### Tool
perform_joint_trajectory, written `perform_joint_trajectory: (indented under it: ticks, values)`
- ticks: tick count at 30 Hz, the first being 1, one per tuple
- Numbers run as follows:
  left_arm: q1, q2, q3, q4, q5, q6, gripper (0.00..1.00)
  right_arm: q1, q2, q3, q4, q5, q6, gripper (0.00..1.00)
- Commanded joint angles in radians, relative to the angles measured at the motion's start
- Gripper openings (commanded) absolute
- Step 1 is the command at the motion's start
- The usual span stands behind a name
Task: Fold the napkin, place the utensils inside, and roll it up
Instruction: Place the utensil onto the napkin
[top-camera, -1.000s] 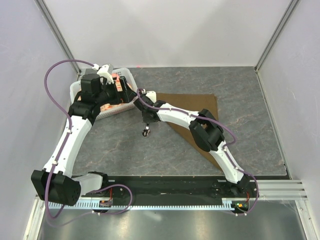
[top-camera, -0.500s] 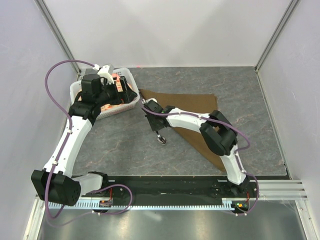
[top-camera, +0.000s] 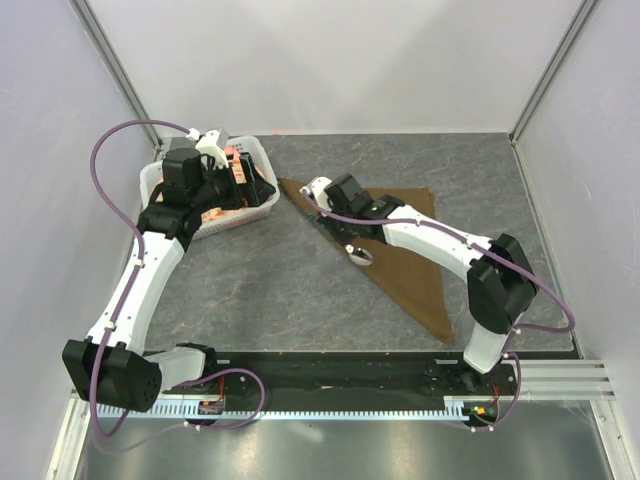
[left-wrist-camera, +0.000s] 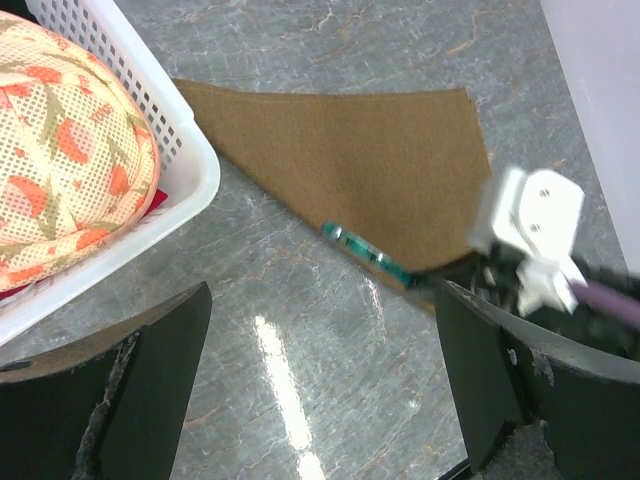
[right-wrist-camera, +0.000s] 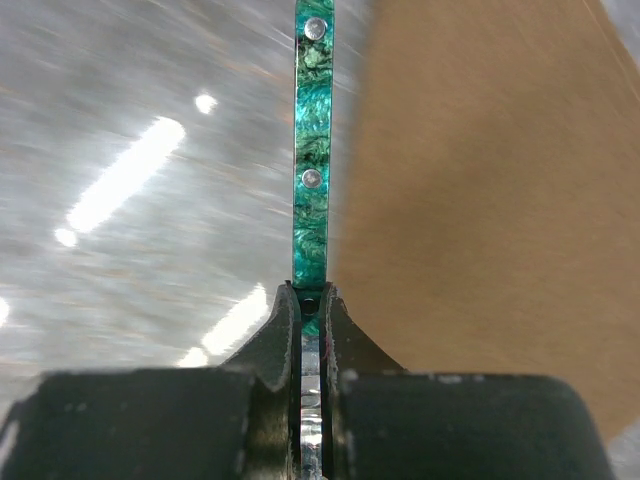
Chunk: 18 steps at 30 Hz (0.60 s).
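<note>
The brown napkin (top-camera: 400, 235) lies folded into a triangle on the table, its long edge running from back left to front right. It also shows in the left wrist view (left-wrist-camera: 350, 150) and the right wrist view (right-wrist-camera: 480, 190). My right gripper (top-camera: 345, 238) (right-wrist-camera: 311, 300) is shut on the utensil (top-camera: 361, 256), low over the napkin's long edge. The teal handle (right-wrist-camera: 312, 170) (left-wrist-camera: 365, 255) sticks out past the fingers along that edge. My left gripper (top-camera: 245, 185) (left-wrist-camera: 320, 400) is open and empty, held above the table beside the basket.
A white mesh basket (top-camera: 160, 180) (left-wrist-camera: 150, 100) at the back left holds an orange-patterned cloth item. The right arm's white wrist (left-wrist-camera: 530, 225) shows beside the left gripper's right finger in the left wrist view, but is well apart from it. Side walls close in the table.
My right gripper has carried the utensil from over the bare table back and to the right, onto the napkin's long edge. The left arm has not moved.
</note>
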Motion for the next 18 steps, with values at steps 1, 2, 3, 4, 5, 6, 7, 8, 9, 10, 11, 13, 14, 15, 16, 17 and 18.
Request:
perform_joint_trajectory:
  ticks: [1,2,3,4,5,6,7,8,9,10,11,13,14,15,16,17,18]
  values:
    - [0.000,0.002,-0.002,0.041,0.019,-0.019,1.00,-0.103,0.054,-0.025,-0.002,-0.021,-0.150,0.00]
    - [0.000,0.002,-0.002,0.041,0.020,-0.019,1.00,-0.115,0.063,-0.023,0.002,-0.020,-0.156,0.00]
    - [0.000,0.002,-0.002,0.040,0.019,-0.017,1.00,-0.137,0.073,-0.022,0.010,-0.010,-0.162,0.00]
    - [0.000,0.001,0.000,0.040,0.016,-0.016,1.00,-0.143,0.085,-0.018,0.015,-0.007,-0.170,0.00]
    - [0.000,0.001,-0.002,0.040,0.016,-0.016,1.00,-0.149,0.091,-0.018,0.019,-0.006,-0.183,0.00]
    - [0.000,0.001,-0.003,0.041,0.016,-0.014,1.00,-0.158,0.096,-0.018,0.031,-0.009,-0.193,0.00]
    - [0.000,0.001,0.000,0.040,0.014,-0.014,1.00,-0.161,0.103,-0.023,0.035,-0.010,-0.200,0.00]
    - [0.000,0.001,-0.002,0.040,0.014,-0.014,1.00,-0.166,0.106,-0.025,0.041,-0.013,-0.219,0.00]
    - [0.000,0.002,0.000,0.040,0.014,-0.014,1.00,-0.169,0.111,-0.028,0.050,-0.016,-0.226,0.00]
    - [0.000,0.001,0.000,0.041,0.014,-0.013,1.00,-0.174,0.119,-0.031,0.052,-0.027,-0.231,0.00]
    - [0.000,0.002,0.000,0.040,0.013,-0.013,1.00,-0.177,0.125,-0.032,0.053,-0.029,-0.236,0.00]
    - [0.000,0.002,-0.002,0.041,0.014,-0.013,1.00,-0.184,0.137,-0.038,0.052,-0.042,-0.239,0.00]
    - [0.000,0.002,-0.002,0.041,0.014,-0.013,1.00,-0.186,0.139,-0.043,0.053,-0.043,-0.239,0.00]
    - [0.000,0.002,-0.002,0.040,0.014,-0.011,1.00,-0.187,0.142,-0.046,0.055,-0.041,-0.233,0.00]
    - [0.000,0.001,-0.002,0.041,0.014,-0.013,1.00,-0.187,0.148,-0.052,0.055,-0.041,-0.230,0.00]
    - [0.001,0.001,-0.002,0.041,0.016,-0.014,1.00,-0.189,0.149,-0.055,0.055,-0.070,-0.225,0.00]
    - [0.001,0.001,-0.002,0.041,0.016,-0.014,1.00,-0.189,0.156,-0.060,0.059,-0.073,-0.220,0.00]
